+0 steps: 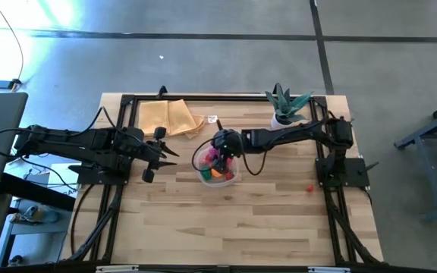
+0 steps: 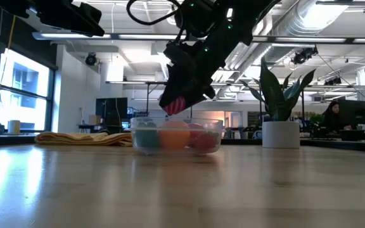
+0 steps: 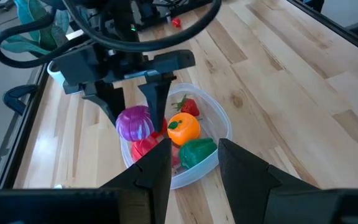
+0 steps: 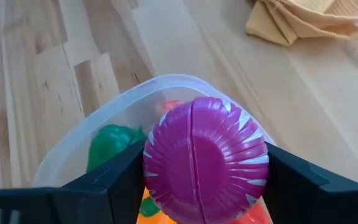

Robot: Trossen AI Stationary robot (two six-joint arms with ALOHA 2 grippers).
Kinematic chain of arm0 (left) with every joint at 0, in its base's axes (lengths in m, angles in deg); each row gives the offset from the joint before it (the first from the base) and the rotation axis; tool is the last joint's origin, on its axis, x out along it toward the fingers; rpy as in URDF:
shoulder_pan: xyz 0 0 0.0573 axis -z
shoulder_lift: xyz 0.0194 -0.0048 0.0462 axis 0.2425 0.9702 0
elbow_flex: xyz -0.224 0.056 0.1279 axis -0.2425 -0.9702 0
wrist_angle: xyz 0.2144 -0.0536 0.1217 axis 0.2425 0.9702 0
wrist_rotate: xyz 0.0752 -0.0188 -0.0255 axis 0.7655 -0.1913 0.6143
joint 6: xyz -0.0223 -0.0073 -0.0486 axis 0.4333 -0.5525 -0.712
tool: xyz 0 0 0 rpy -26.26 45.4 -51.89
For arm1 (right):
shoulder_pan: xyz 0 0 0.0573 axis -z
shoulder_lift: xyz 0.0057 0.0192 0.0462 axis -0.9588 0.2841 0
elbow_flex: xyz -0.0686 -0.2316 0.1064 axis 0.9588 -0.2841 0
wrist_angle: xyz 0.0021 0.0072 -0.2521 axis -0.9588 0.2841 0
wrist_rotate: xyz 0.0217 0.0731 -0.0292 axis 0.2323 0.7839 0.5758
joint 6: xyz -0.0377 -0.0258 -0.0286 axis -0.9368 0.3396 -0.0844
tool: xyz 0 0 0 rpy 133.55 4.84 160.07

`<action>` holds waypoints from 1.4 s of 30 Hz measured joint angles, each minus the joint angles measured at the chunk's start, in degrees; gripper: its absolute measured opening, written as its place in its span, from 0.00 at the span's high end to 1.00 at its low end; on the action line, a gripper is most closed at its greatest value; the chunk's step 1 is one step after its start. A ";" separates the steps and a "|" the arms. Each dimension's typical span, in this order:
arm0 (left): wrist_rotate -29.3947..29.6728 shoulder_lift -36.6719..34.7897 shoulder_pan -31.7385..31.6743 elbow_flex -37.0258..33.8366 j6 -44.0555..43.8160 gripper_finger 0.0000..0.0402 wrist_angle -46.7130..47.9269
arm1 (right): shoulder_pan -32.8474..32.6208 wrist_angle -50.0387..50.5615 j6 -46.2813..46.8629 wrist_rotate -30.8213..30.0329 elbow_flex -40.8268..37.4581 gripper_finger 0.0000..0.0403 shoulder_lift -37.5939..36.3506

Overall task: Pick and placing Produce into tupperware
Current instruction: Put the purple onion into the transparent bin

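Note:
The clear tupperware (image 1: 220, 176) (image 3: 224, 121) sits mid-table holding an orange piece (image 3: 183, 128), a green piece (image 3: 197, 151), a red piece (image 3: 143, 148) and a strawberry (image 3: 190, 106). My right gripper (image 1: 218, 149) (image 4: 207, 180) hovers above the tub, shut on a magenta ribbed produce piece (image 4: 204, 158) (image 2: 175, 105). To the tub's left, my left gripper (image 1: 167, 152) (image 3: 194, 165) is open and holds nothing. One more small red piece (image 1: 308, 187) rests on the table near the right arm's base. My right gripper pinches the magenta piece (image 3: 134, 123) between its two fingers (image 3: 156, 93), which sit on opposite sides of its round body (image 4: 160, 162). The fingers come from above, slanting down from the table's right. The piece is lifted clear, just above the tub's contents.
A folded tan cloth (image 1: 169, 116) lies at the far edge left of centre, with a small white tag (image 1: 212, 119) beside it. A spiky potted plant (image 1: 285, 106) stands at the far right. Bare wood stretches across the near half of the table (image 1: 226, 227).

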 joint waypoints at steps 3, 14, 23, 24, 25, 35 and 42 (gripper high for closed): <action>0.01 -0.01 -0.02 0.00 0.00 0.70 0.00 | -0.34 -0.46 -1.18 0.04 0.00 0.38 0.00; 0.00 0.00 0.00 -0.01 -0.02 0.70 0.00 | -0.89 -3.74 -3.84 0.03 -0.02 0.38 1.66; 0.02 -0.02 -0.02 0.00 0.00 0.70 -0.02 | -0.90 -6.42 -4.72 1.41 -0.07 0.38 3.05; 0.00 0.00 -0.02 -0.01 -0.02 0.70 -0.02 | -0.90 -6.90 -4.80 1.64 -0.07 0.38 3.04; 0.02 0.00 -0.01 0.00 0.00 0.70 0.00 | -0.90 -7.08 -4.94 1.73 -0.07 0.38 3.05; 0.00 -0.02 0.00 0.00 -0.02 0.70 -0.02 | -1.75 -7.41 -5.87 1.52 -0.07 0.38 3.17; 0.01 0.00 -0.02 0.00 -0.02 0.70 -0.02 | -2.06 -7.47 -6.01 1.09 -0.07 0.38 3.50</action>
